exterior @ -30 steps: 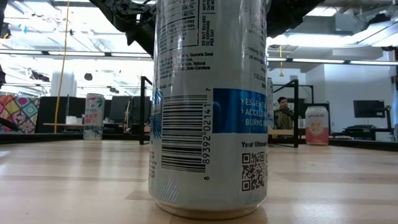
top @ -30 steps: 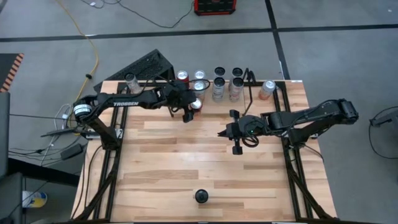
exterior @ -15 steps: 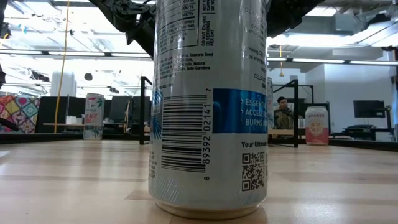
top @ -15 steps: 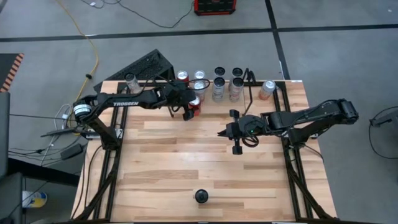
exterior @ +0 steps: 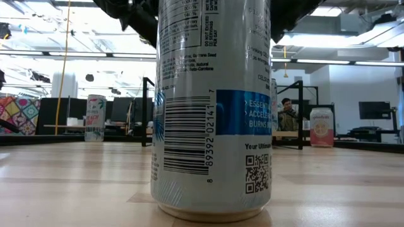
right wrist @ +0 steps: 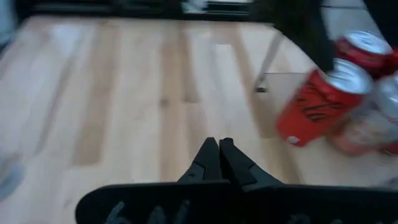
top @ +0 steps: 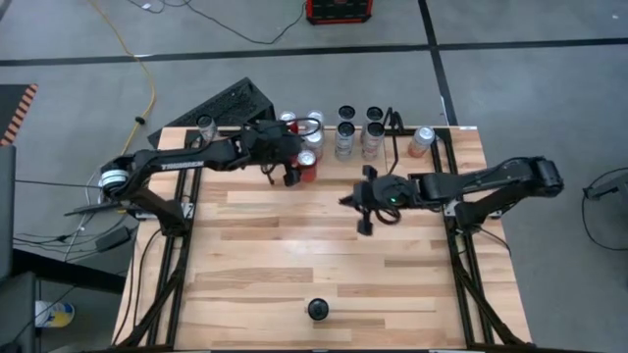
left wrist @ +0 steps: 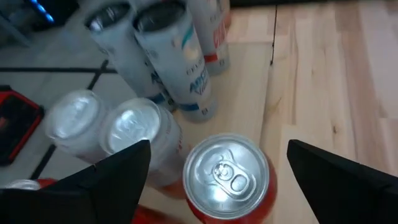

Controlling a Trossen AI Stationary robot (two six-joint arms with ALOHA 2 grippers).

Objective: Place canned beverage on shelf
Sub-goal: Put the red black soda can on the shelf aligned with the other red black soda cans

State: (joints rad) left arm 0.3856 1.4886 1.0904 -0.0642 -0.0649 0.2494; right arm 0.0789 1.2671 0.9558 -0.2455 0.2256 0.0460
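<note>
A red canned beverage, silver top up, stands on its base at the near edge of the shelf. The shelf is a black wire rack at the table's far edge, and several other cans stand in it. My left gripper hangs open just above the red can, one finger on each side and apart from it. My right gripper hovers shut over the table's middle, right of the shelf's front. In the right wrist view its closed fingertips point at bare wood, left of the red can.
One can stands at the far left corner and a pink one at the far right. Another can stands near the front edge and fills the low view. Bare wood lies between it and the arms.
My left gripper has risen above the red can. The can stays standing by the shelf. My right gripper has rolled slightly and stays shut.
</note>
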